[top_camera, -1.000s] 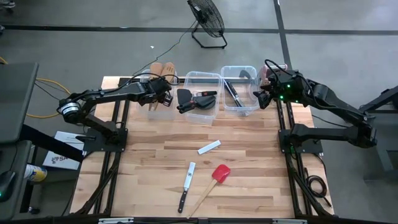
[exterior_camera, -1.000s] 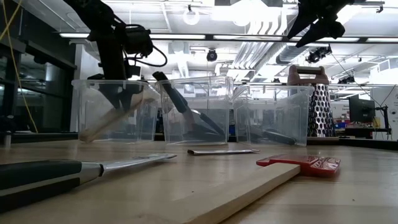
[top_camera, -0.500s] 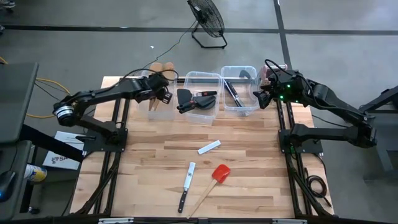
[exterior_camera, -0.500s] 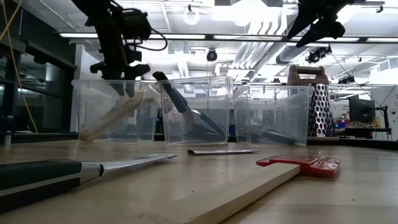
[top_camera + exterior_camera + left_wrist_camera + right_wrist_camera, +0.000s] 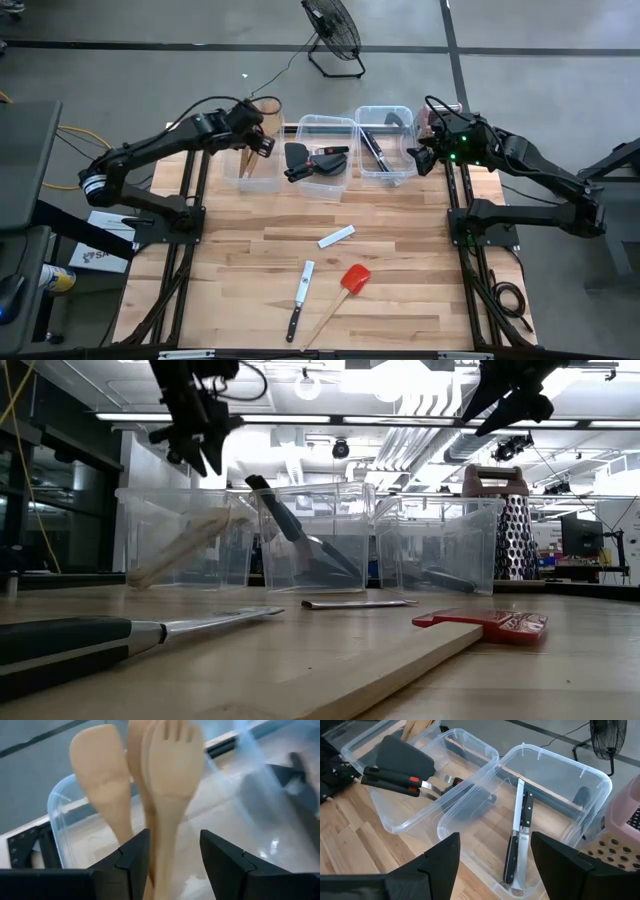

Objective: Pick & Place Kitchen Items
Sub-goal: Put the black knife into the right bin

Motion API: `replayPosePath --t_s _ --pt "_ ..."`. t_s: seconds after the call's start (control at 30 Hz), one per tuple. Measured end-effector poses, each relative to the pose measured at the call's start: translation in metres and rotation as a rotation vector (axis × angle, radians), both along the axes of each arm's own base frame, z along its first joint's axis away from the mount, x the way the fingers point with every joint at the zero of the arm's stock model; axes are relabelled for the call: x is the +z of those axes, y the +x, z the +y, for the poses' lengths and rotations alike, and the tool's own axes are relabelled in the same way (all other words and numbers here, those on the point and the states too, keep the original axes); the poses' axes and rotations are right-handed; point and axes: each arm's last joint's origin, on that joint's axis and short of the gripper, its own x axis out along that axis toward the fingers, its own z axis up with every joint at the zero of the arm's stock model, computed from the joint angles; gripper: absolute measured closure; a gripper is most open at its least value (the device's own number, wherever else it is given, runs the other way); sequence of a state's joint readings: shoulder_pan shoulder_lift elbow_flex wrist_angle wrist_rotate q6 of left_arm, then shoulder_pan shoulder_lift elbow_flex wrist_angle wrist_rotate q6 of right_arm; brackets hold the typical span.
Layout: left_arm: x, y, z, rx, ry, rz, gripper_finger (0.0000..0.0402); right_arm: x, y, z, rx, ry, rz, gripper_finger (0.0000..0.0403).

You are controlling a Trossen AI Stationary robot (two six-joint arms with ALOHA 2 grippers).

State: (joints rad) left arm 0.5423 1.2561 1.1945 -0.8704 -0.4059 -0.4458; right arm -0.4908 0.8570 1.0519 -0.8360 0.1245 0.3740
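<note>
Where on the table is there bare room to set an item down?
Bare wood lies left of the knife and right of the red spatula. The far edge is crowded by three bins.

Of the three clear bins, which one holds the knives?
The bin nearest the right arm: two black-handled knives lie in it. The middle bin holds black turners; the bin under the left pincer holds wooden spoons.

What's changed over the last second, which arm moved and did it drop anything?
The left claw rose out of the left bin, open and empty, leaving the wooden spoons leaning inside. Whether it let them go in this span can't be told. The right claw stayed above the right bin. The knife, red spatula and other table items didn't move.
</note>
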Motion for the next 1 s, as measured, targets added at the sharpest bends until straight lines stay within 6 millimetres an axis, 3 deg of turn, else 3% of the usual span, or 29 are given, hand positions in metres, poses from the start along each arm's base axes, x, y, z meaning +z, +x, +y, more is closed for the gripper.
replayPosePath --t_s 0.37,1.0 --pt "0.048 0.003 -0.036 -0.046 -0.057 -0.137 0.0236 0.0 0.002 0.003 0.12 0.013 -0.001 0.0167" --pt "0.045 0.017 -0.138 -0.103 -0.338 -0.267 0.0236 -0.002 0.0 0.004 0.118 0.037 0.019 0.0167"
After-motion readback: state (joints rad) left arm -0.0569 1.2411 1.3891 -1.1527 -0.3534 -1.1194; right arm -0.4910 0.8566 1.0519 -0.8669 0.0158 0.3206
